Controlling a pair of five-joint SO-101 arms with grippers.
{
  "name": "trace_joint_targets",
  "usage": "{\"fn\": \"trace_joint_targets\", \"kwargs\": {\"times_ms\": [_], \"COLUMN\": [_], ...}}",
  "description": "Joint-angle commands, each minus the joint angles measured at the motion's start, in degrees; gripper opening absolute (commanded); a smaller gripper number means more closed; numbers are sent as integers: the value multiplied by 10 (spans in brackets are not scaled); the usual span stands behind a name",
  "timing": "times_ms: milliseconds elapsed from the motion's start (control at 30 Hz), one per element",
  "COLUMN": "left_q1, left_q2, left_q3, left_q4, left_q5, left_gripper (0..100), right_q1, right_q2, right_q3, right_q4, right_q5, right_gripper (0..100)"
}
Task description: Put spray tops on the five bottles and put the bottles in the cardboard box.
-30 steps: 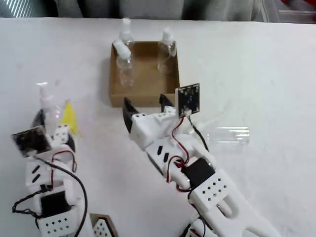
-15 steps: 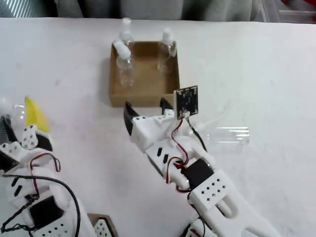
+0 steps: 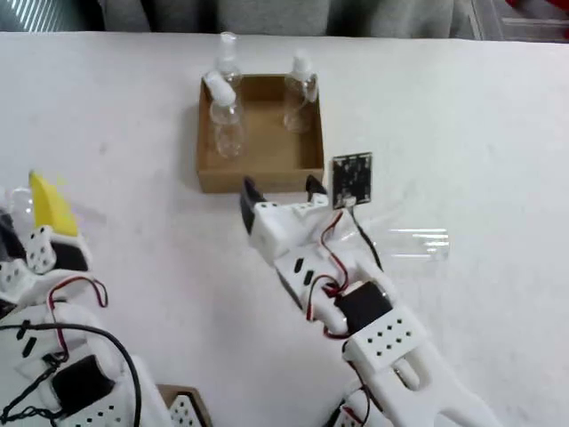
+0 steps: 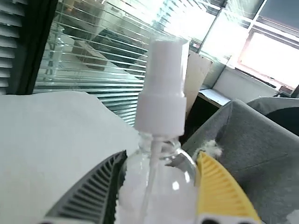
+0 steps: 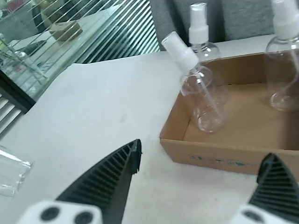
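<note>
so the left claw [image 4: 161,158] is clamped on a bottle [image 4: 156,191] that already has its spray top [image 4: 163,88] on. It's way off on the left side of the table [image 3: 133,116], well apart from the box [image 3: 267,147]. The right claw [image 3: 281,189] is spread wide with nothing in it, tips just in front of the box's near wall. Inside the box there's a tilted bottle [image 5: 202,95] on the left and an upright bottle [image 3: 300,93] at the far right corner, both with tops on. A third bottle [image 3: 228,60] stands at the far left corner, can't tell if it's in the box or just behind it. One more clear bottle [image 3: 411,242] lies on its side just right of the right arm
</note>
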Motion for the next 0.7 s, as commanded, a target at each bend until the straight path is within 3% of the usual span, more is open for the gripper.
{"fn": "trace_joint_targets", "kwargs": {"times_ms": [0, 167, 300, 500, 667], "left_q1": [78, 212, 283, 335, 346], "left_q2": [-9, -7, -7, 10, 155], "left_q3": [-34, -35, -35, -40, -119], "left_q4": [-67, -126, -165, -215, -267], "left_q5": [-33, -40, -40, -40, -40], "left_gripper": [52, 50, 53, 54, 54], "right_q1": [61, 114, 157, 196, 240], "right_q2": [-19, -19, -19, -19, -19], "right_q3": [-4, -4, -4, 22, 33], "right_q4": [26, 85, 110, 127, 129], "right_q5": [3, 3, 3, 3, 3], "right_gripper": [361, 361, 361, 361, 361]}}
